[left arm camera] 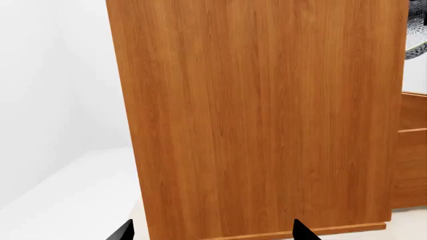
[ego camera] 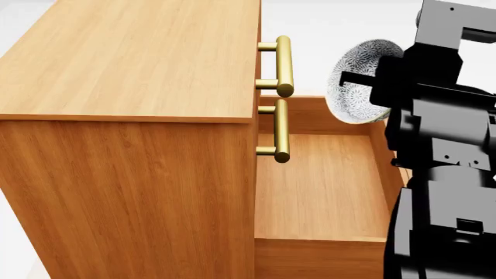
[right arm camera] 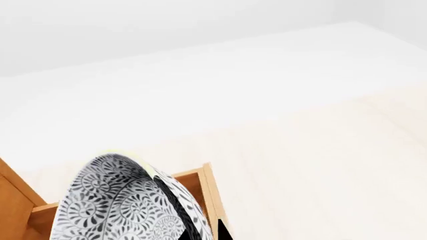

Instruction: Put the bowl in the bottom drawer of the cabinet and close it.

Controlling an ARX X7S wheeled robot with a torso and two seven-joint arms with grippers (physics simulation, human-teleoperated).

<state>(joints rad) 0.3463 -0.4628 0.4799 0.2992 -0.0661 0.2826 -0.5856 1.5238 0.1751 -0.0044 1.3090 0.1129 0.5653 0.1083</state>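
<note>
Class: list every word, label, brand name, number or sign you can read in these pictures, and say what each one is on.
None: no view shows any readable text.
The cabinet shows only wood grain.
The bowl shows only a floral pattern.
The brass handles and the black right arm bear no markings.

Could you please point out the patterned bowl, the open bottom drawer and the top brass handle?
Blue-grey floral bowl (ego camera: 358, 81), head view: its patterned outer wall.
Open wooden bottom drawer (ego camera: 322, 186), head view: its bare floor.
Top brass bar handle (ego camera: 284, 65), head view: middle of the bar.
</note>
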